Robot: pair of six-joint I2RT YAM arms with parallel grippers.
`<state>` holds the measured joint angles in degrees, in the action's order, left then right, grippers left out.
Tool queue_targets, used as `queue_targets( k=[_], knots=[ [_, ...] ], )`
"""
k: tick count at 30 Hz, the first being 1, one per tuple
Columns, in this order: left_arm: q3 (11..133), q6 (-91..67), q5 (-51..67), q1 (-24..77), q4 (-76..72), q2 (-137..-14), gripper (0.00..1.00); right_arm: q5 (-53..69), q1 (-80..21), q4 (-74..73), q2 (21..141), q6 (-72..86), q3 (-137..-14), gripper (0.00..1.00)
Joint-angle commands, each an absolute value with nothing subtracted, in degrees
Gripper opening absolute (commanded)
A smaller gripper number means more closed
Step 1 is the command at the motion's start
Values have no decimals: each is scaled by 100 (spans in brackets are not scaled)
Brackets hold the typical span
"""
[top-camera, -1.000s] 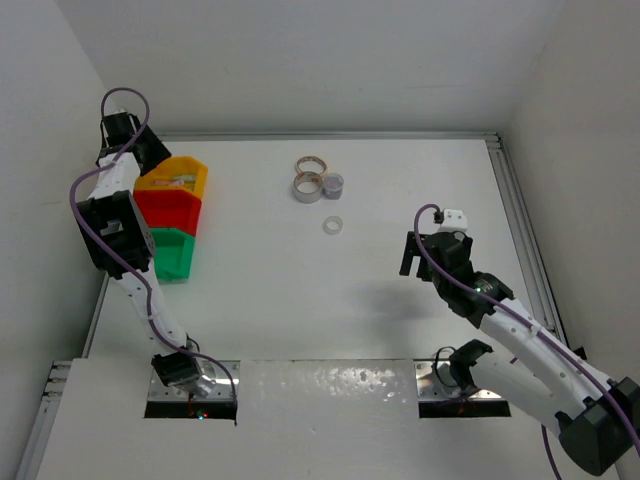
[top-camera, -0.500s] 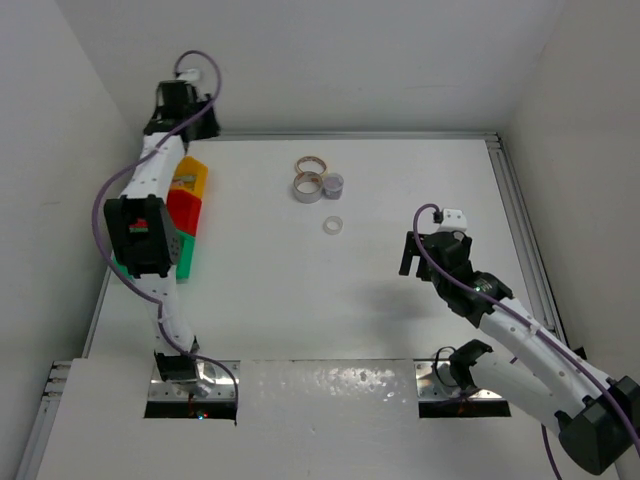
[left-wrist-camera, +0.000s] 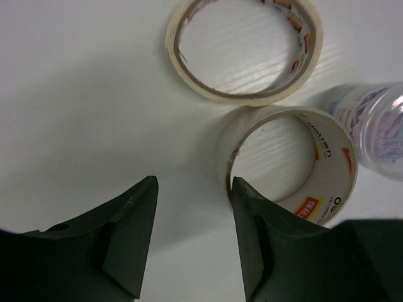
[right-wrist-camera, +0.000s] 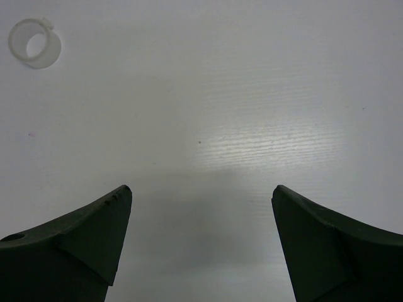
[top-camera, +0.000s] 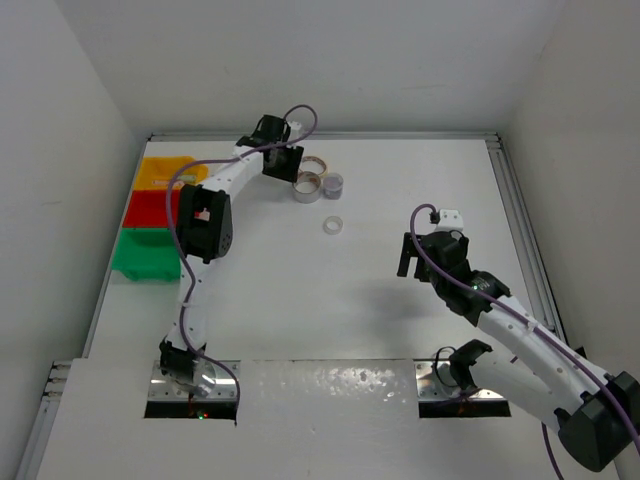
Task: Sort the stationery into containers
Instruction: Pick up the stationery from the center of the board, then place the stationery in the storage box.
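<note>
I see the white worktop (top-camera: pixel 300 300) filling the overhead view, walled in on three sides. My left arm (top-camera: pixel 200 220) reaches far out across it towards the back. My right arm (top-camera: pixel 500 320) is bent low over the right half.

Three bins stand in a column along the left edge. The yellow bin (top-camera: pixel 160 172) is farthest back, the red bin (top-camera: pixel 148 207) is in the middle and the green bin (top-camera: pixel 145 255) is nearest me. From here I cannot tell what lies in them.

The left fingers (left-wrist-camera: pixel 194 207) stand partly apart with only bare worktop between them, so they grip nothing. They hang just short of the cluster of rolls at the back centre. The right fingers (right-wrist-camera: pixel 201 195) are spread wider over bare worktop and hold nothing either.

In the left wrist view the wide white tape roll (left-wrist-camera: pixel 327 189) stands on end. Its wall is right against the tip of the finger on the right of that view, though I cannot tell whether they touch. Just behind it lies the thin tan tape roll (left-wrist-camera: pixel 249 99), flat on the worktop and all but touching it. A small clear pot (left-wrist-camera: pixel 378 123) with purple bits inside sits beside the white roll.

The little white ring (right-wrist-camera: pixel 19 47) lies alone, well apart from both sets of fingers, between the cluster and my right arm.
</note>
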<state>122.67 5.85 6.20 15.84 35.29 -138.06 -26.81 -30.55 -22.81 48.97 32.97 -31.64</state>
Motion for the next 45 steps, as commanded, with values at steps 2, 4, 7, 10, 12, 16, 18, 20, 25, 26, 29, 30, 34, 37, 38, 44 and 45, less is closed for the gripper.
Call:
queue_targets(
  k=[2, 4, 7, 10, 12, 16, 18, 20, 25, 26, 29, 30, 34, 37, 38, 44, 45],
  knots=[
    [12411, 659, 465, 1626, 3401, -13676, 48, -2742, -3103, -2259, 4869, 3296, -3270, 90],
    [12349, 659, 466, 1661, 3410, -13720, 48, -2768, -3103, -2241, 4852, 3305, -3235, 90],
    [12086, 659, 492, 1766, 3332, -13685, 48, -2742, -3111, -2206, 4895, 3340, -3226, 90],
    [11875, 720, 449, 1828, 3217, -13667, 46, -2733, -3103, -2223, 4931, 3322, -3243, 90],
    [11865, 764, 334, 1907, 3234, -13728, 38, -2733, -3111, -2224, 4966, 3296, -3278, 90],
    [12014, 853, 203, 1978, 3436, -13930, 22, -2812, -3094, -2232, 4913, 3278, -3278, 90],
    [12102, 835, 132, 1969, 3612, -13983, 0, -2839, -3102, -2215, 4843, 3278, -3234, 90],
    [12199, 835, 88, 1908, 3761, -13809, 0, -2856, -3111, -2215, 4790, 3278, -3182, 90],
    [12384, 896, 333, 1513, 4209, -12895, 0, -2883, -3111, -2215, 4667, 3278, -3076, 90],
    [12332, 957, 343, 1312, 4245, -12676, 0, -2892, -3111, -2206, 4667, 3287, -3059, 90],
    [11648, 1536, 203, 802, 4009, -11414, 0, -2892, -3103, -2031, 4641, 3270, -2954, 90],
    [11393, 1991, 89, 678, 3877, -11173, 0, -2848, -3111, -1943, 4641, 3261, -2927, 90],
    [10399, 3083, -508, 11, 3742, -10372, 0, -2716, -3120, -1688, 4824, 3147, -2935, 90],
    [10633, 3208, -187, -761, 4697, -10494, 0, -2663, -3129, -1618, 4974, 3103, -2997, 90],
    [10687, 3173, -37, -939, 4902, -10599, 0, -2654, -3138, -1591, 5036, 3094, -2997, 90],
    [10056, 2804, 703, -1942, 4703, -10688, 0, -2558, -3146, -1380, 5010, 3129, -2839, 90],
    [9863, 2769, 703, -1986, 4580, -10696, 0, -2575, -3146, -1371, 4984, 3129, -2813, 90]
  ],
)
